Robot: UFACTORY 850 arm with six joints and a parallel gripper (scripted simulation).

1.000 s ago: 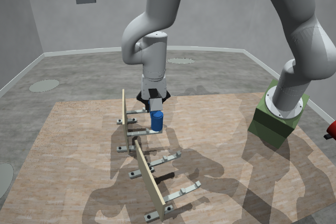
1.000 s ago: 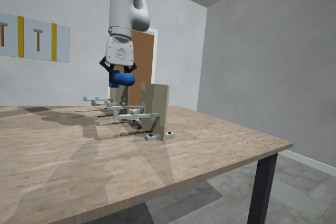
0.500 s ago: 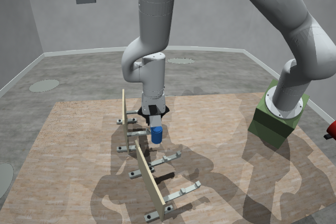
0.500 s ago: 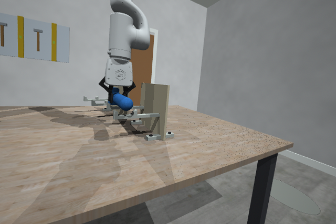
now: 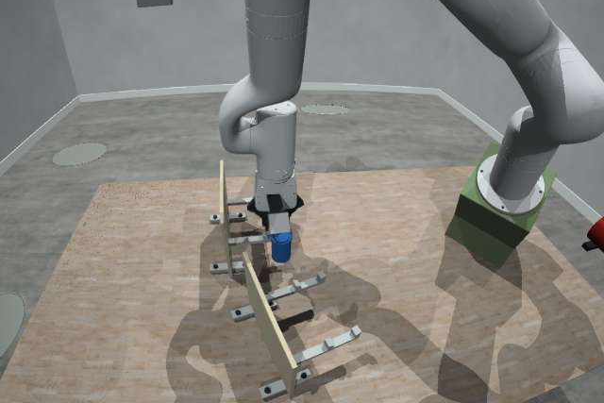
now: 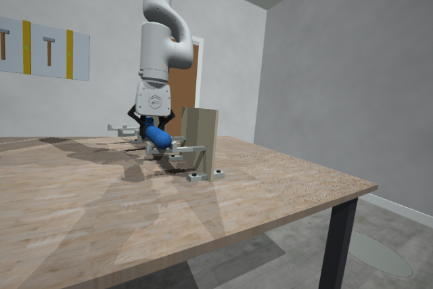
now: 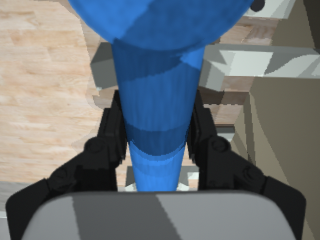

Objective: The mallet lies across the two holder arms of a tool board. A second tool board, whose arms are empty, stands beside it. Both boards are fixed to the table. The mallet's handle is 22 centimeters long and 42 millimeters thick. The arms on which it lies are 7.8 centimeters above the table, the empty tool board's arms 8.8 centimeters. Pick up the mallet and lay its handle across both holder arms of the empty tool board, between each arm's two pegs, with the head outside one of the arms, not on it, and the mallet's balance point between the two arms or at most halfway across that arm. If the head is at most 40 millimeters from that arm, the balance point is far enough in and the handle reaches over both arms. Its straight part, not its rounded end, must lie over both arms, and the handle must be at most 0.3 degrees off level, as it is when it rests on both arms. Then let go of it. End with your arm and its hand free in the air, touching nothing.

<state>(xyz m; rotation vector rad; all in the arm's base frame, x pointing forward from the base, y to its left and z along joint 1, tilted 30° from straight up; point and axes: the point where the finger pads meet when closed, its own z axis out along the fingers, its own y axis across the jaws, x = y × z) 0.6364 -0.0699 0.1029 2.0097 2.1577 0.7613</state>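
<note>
My gripper points straight down and is shut on the blue mallet, gripping its handle. It holds the mallet low over the holder arms of the far tool board. The blue near end sticks out past that board's nearer arm. In the exterior view the gripper holds the mallet roughly level at an arm of the board; I cannot tell if they touch. In the wrist view the black fingers clamp the blue handle, with a grey arm beside it.
The other tool board stands nearer, its two arms bare. The arm's green base block stands at the right. A red object shows at the right edge. The table edge lies beyond the boards.
</note>
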